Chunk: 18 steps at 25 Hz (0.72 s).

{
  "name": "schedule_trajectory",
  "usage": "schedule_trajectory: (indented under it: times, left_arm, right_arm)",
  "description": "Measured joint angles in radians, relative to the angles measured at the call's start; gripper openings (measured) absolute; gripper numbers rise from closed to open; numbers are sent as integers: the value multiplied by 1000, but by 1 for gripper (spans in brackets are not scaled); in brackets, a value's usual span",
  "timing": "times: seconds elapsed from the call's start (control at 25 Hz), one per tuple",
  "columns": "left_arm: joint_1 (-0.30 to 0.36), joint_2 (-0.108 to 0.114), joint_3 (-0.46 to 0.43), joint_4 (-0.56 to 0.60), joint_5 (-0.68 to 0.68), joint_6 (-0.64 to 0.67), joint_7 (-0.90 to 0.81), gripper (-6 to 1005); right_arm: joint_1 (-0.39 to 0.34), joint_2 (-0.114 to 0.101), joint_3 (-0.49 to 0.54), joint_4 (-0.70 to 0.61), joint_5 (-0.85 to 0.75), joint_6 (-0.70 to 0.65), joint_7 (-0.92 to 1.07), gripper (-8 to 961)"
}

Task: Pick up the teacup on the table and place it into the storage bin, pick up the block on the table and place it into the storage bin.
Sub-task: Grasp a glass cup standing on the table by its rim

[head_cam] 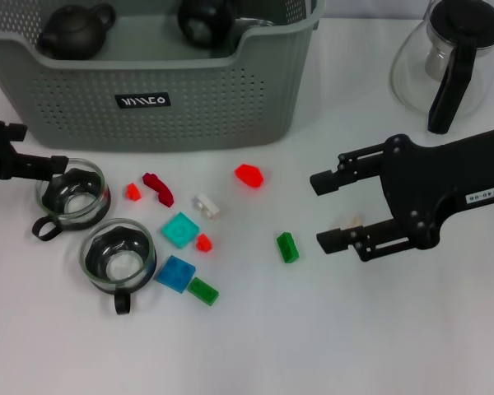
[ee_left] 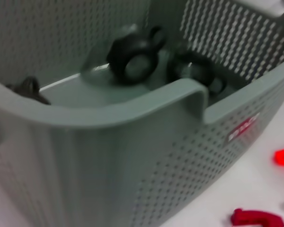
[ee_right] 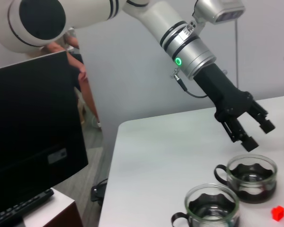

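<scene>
Two glass teacups and a spread of blocks on the white table, both grippers hanging over it.

Nearest, a green block point(head_cam: 202, 290), a blue one point(head_cam: 174, 272) and the near teacup point(head_cam: 118, 257); then a small red block point(head_cam: 203, 243), a teal one point(head_cam: 181, 230), another green one point(head_cam: 287, 247). Right gripper point(head_cam: 323, 210) hovers just right of that, fingers spread, nothing between them. Farther back, a white block point(head_cam: 205, 205), a dark red curved one point(head_cam: 158, 188), two more red ones point(head_cam: 132, 192) point(head_cam: 249, 175). Left gripper point(ee_right: 257, 134) hangs fingers apart and empty over the far teacup point(head_cam: 72, 195), arm cut off at the edge. Behind sits the storage bin point(head_cam: 165, 103), a dark teapot point(head_cam: 76, 31) and another dark, half-hidden piece inside; glass carafe point(head_cam: 449, 58) far right.
</scene>
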Motion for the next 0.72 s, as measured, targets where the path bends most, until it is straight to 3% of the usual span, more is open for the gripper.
schedule_trajectory:
  times: [0.32, 0.72]
  left_arm:
    - [-56, -2, 101, 6, 189, -49, -164, 948]
    - [-51, -10, 158, -23, 238, -128, -246, 948]
  right_arm:
    - [0, -4, 15, 2, -12, 11, 0, 726]
    - [1, 5, 15, 2, -47, 39, -12, 727]
